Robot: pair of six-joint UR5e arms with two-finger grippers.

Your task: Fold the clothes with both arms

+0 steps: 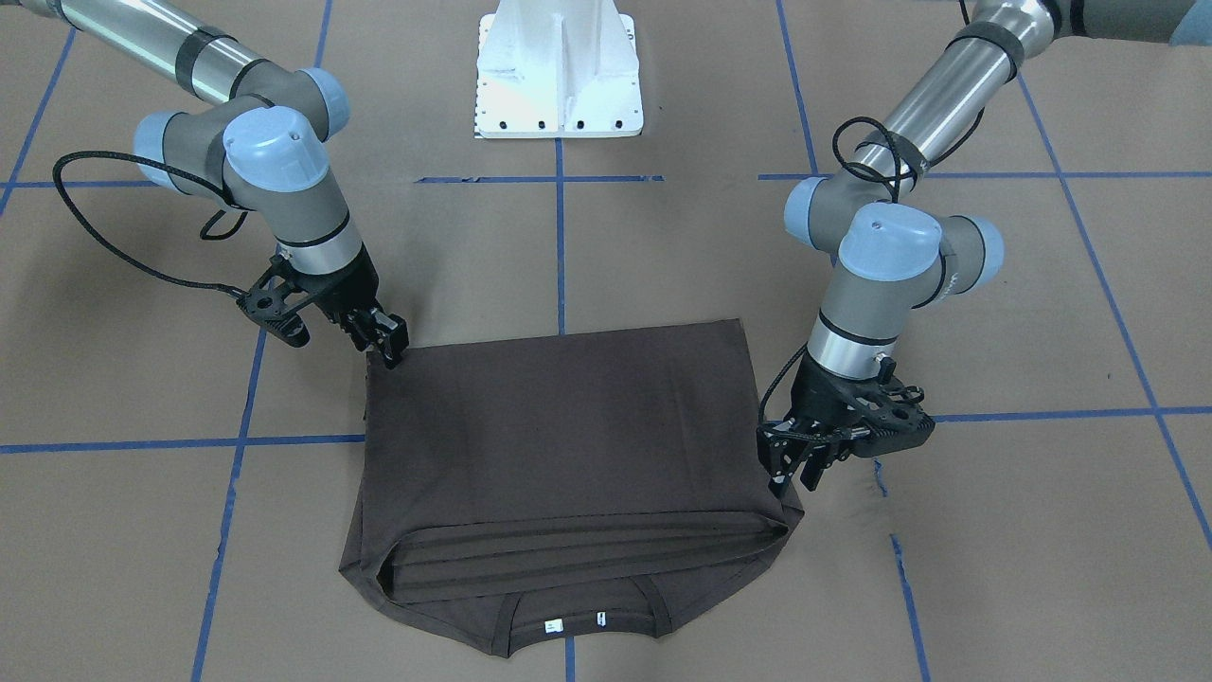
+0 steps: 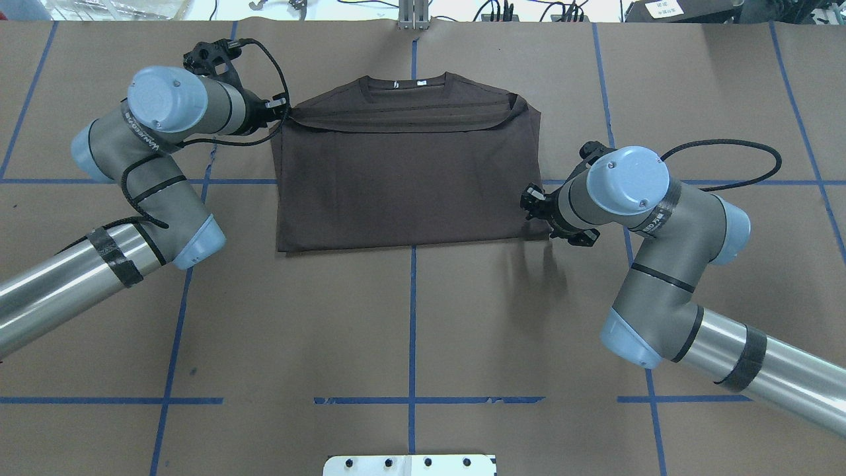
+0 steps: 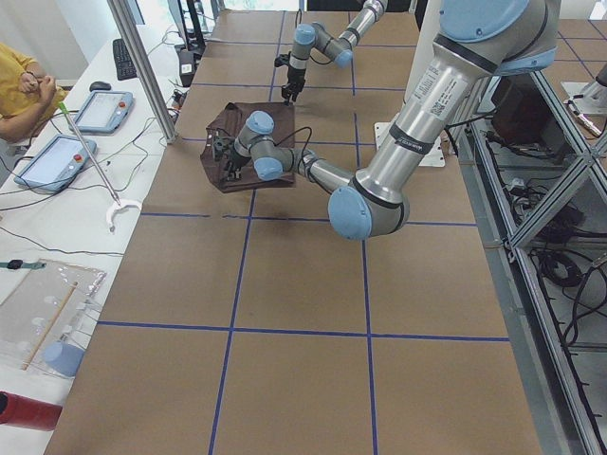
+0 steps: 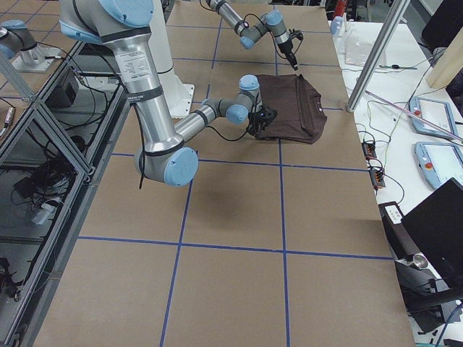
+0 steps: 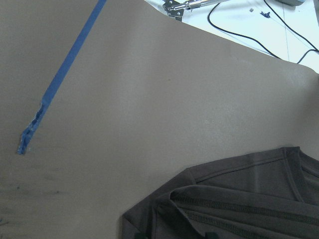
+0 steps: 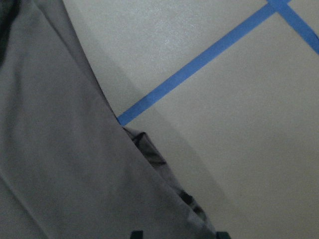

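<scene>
Nearest the front camera lies the collar (image 1: 582, 606) of the dark brown T-shirt (image 1: 568, 426), folded flat on the table (image 1: 1042, 568), long axis running from one pincer to the other. From the right pincer (image 1: 388, 352), jaws apart, the cloth spreads away from the robot-side corner toward the left pincer (image 1: 795, 481), also apart, at the opposite edge beside the stacked hems (image 1: 587, 559). Neither arm is nearer, I judge: they sit at diagonal corners.
</scene>
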